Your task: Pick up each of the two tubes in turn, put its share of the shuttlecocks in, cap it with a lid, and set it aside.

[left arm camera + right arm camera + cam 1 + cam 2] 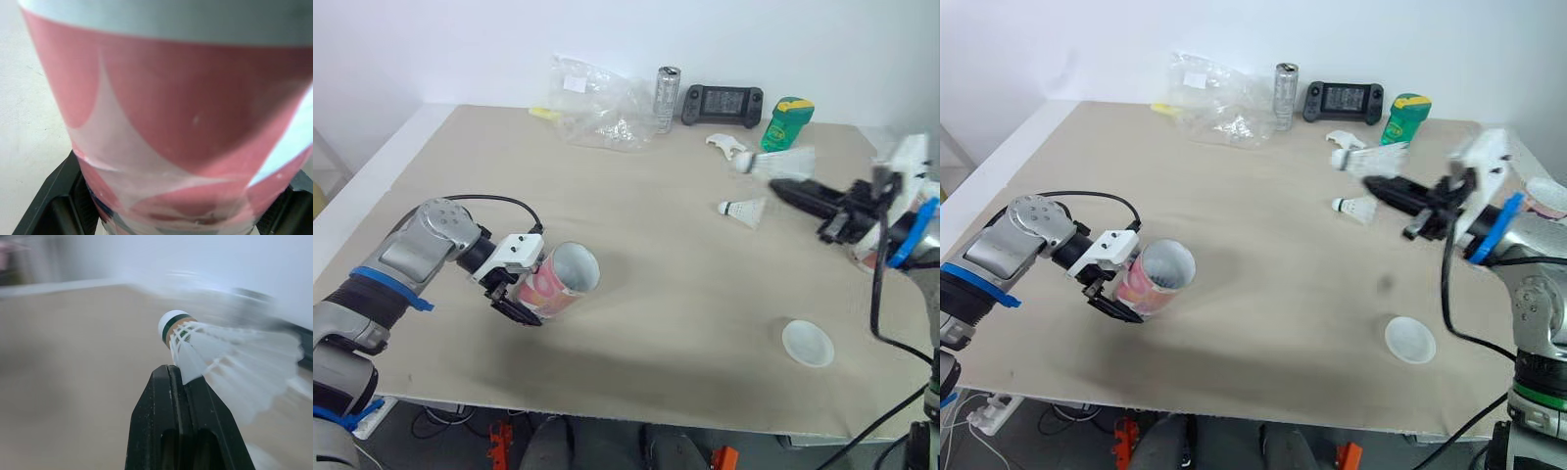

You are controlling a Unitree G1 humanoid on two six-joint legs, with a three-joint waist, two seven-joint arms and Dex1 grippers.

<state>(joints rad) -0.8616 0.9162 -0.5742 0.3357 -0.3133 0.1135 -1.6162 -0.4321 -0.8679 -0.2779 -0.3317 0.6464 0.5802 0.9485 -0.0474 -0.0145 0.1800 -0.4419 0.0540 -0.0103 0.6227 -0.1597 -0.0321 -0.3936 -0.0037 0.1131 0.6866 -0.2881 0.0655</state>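
Lower left, the left tool [530,294] is clamped round the pink tube [570,274], a light, thin-walled thing I'd guess. Upper right, the right tool [781,188] pinches a shuttlecock [775,162] by its feathers near the cork: weightless, fragile; the cork looks a safer hold

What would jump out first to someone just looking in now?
The left claw grips a pink tube at the near left, open mouth tipped rightward. On the right, the right claw holds a shuttlecock by its feathers in the air; a second shuttlecock lies on the table nearby.
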